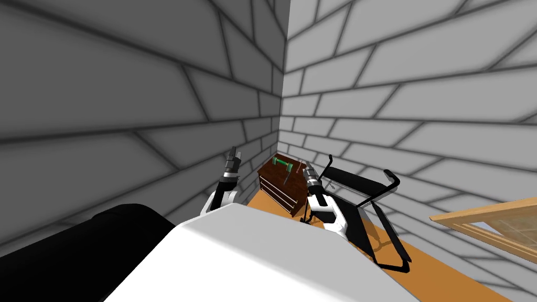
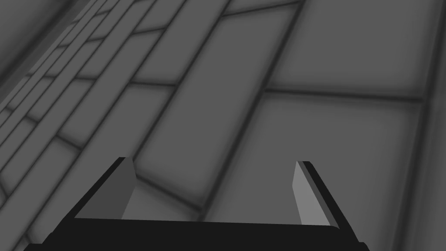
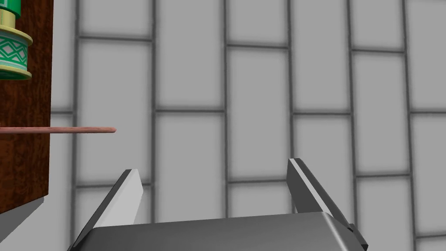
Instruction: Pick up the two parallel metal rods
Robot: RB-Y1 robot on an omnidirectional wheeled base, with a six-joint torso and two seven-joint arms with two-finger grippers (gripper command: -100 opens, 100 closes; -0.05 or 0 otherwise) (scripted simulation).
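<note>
A thin pinkish rod (image 3: 82, 129) sticks out past the edge of a dark brown wooden cabinet (image 3: 21, 144); I cannot make out a second rod beside it. My right gripper (image 3: 213, 183) is open and holds nothing, and the rod is off to one side beyond its fingertips. In the head view the cabinet (image 1: 278, 186) stands in the room's corner, with my right gripper (image 1: 305, 165) just beside its top. My left gripper (image 1: 234, 153) is raised near the left wall, open (image 2: 213, 185) and holding nothing.
A green patterned spool-like item (image 1: 283, 164) lies on the cabinet top (image 3: 12, 48). A black tubular frame with a flat pad (image 1: 367, 202) stands on the orange floor (image 1: 451, 278) right of the cabinet. Brick walls close in on both sides. A wooden window frame (image 1: 487, 220) is at far right.
</note>
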